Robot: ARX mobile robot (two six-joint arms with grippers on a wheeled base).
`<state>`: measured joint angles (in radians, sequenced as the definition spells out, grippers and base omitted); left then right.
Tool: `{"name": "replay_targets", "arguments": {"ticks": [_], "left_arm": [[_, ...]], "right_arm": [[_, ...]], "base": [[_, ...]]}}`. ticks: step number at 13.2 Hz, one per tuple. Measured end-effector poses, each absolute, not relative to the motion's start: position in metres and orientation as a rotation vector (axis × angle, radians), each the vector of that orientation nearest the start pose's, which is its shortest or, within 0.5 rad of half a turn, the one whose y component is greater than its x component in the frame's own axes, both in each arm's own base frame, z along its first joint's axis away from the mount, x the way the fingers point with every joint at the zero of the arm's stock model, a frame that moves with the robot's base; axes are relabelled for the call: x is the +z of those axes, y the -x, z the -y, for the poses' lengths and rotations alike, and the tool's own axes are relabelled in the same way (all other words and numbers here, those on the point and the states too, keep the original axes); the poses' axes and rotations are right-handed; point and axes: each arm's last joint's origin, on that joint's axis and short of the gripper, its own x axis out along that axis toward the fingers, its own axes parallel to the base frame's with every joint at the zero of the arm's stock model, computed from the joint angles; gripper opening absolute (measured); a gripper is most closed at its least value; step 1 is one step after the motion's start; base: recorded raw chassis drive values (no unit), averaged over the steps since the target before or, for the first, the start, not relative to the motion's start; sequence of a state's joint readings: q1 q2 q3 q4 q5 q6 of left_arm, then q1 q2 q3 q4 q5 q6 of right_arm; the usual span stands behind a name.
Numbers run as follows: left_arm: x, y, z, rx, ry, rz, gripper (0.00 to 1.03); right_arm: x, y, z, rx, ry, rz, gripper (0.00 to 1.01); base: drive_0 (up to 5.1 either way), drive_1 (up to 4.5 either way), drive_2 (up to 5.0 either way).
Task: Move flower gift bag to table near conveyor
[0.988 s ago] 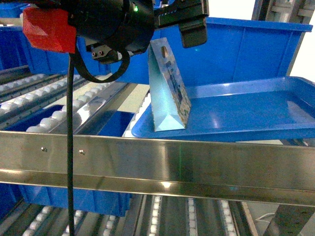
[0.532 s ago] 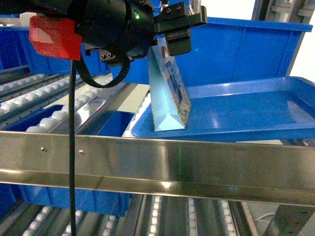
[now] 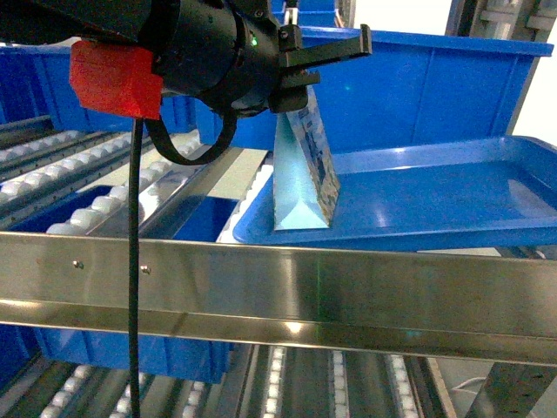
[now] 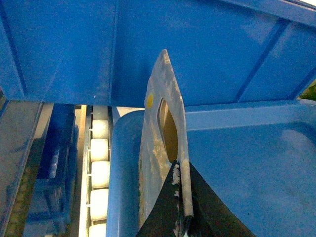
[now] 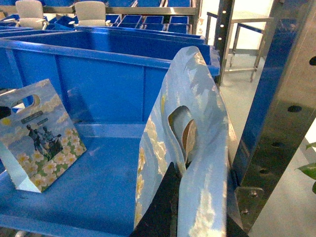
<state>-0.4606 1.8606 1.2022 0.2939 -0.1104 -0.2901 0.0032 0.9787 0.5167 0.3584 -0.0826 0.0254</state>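
Two bags are held now. The left gripper [image 3: 300, 83] has dropped onto the bag [image 3: 303, 165] at the bin's [image 3: 435, 205] left edge, pinching its top. Lifting looks next. The right gripper [image 5: 180, 207] pinches another bag [image 5: 197, 163].

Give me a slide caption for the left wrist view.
Left gripper pinches the flower gift bag's top edge beside its handle cutout, inside the blue bin.

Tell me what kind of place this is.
Probably a warehouse or factory picking area: steel flow racking with white rollers, big blue plastic bins, and further rows of blue bins behind.
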Motion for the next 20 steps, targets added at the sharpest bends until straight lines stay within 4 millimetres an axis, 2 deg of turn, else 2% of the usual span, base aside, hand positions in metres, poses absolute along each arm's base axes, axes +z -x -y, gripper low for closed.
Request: {"name": "replay_targets", "arguments": {"ticks": [4, 5, 6, 9, 15, 20], "left_arm": [[0.226, -0.373, 0.185, -0.278, 0.143, -0.326, 0.02], [0.236, -0.368, 0.184, -0.271, 0.116, -0.289, 0.02], [0.265, -0.360, 0.180, -0.291, 0.113, -0.183, 0.02], [0.290, -0.349, 0.171, -0.281, 0.110, -0.105, 0.02], [0.315, -0.310, 0.136, -0.143, 0.068, 0.047, 0.02], [0.316, -0.310, 0.135, -0.141, 0.064, 0.052, 0.02]], "right_arm": [[0.257, -0.215, -0.003, 0.084, -0.029, -0.105, 0.02], [0.257, -0.215, -0.003, 0.084, -0.029, -0.105, 0.02], [0.257, -0.215, -0.003, 0.084, -0.029, -0.105, 0.02], [0.257, -0.215, -0.003, 0.084, -0.029, -0.104, 0.02], [0.257, -0.215, -0.003, 0.084, -0.029, -0.104, 0.02], [0.257, -0.215, -0.003, 0.084, -0.029, -0.105, 0.02]], "base": [[0.0, 0.00, 0.0], [0.0, 0.00, 0.0], [0.0, 0.00, 0.0], [0.0, 0.00, 0.0], [0.0, 0.00, 0.0], [0.0, 0.00, 0.0]]}}
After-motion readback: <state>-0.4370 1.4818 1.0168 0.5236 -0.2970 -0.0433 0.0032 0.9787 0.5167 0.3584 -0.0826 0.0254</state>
